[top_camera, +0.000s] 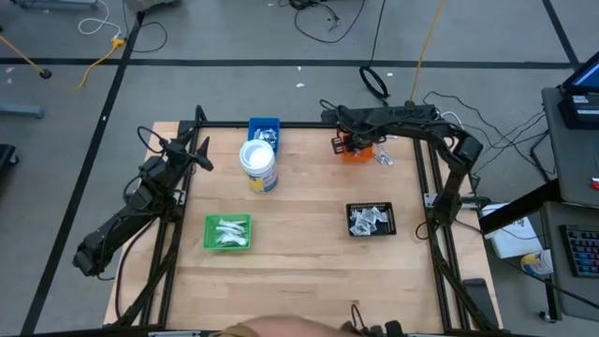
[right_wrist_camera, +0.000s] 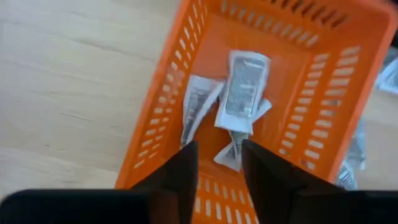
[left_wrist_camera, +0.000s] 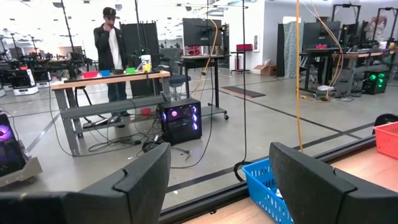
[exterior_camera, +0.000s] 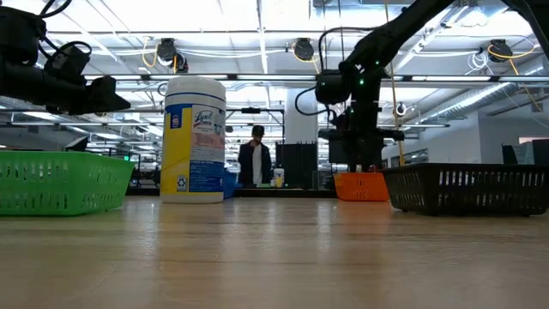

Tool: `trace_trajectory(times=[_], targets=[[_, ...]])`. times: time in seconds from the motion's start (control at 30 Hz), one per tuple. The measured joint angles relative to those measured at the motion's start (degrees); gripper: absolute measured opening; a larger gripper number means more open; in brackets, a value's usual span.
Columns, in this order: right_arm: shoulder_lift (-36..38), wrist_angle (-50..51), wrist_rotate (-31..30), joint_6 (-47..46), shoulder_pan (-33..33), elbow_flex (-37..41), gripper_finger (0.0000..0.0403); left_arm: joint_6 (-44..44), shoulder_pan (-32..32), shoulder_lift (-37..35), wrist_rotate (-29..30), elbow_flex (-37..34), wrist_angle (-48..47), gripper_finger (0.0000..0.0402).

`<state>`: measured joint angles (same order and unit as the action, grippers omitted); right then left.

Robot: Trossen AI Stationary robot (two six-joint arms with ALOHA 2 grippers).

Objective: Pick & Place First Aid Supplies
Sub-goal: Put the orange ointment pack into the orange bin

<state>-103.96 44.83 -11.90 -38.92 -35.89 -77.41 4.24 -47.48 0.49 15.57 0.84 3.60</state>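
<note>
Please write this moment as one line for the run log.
right gripper: above orange tray, jaws slightly apart, packets in tray | left gripper: waiting at table's left edge, open

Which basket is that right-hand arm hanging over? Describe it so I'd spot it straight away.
Look along the far edge of the wooden table, toward its right corner, where the right end effector hangs. Under it sits the orange basket, with a few small silvery packets inside. It is the only orange one: the blue basket, green basket and black basket sit elsewhere.

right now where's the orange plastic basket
In the high view the orange plastic basket sits at the table's far edge on the right side, directly under the right pincer, beyond the black mesh basket.
</note>
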Motion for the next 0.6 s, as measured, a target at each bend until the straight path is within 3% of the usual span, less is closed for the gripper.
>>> trace_trajectory(times=[0.2,0.6], targets=[[5.6,1.7,-0.3,6.7,-0.6,0.3,0.0163,0.0,0.0,0.0,0.0,0.0,0.0,0.0273],[20.4,1.4,3.0,18.8,-0.4,14.9,0.0162,0.0,0.0,0.0,0.0,0.0,0.0,0.0274]])
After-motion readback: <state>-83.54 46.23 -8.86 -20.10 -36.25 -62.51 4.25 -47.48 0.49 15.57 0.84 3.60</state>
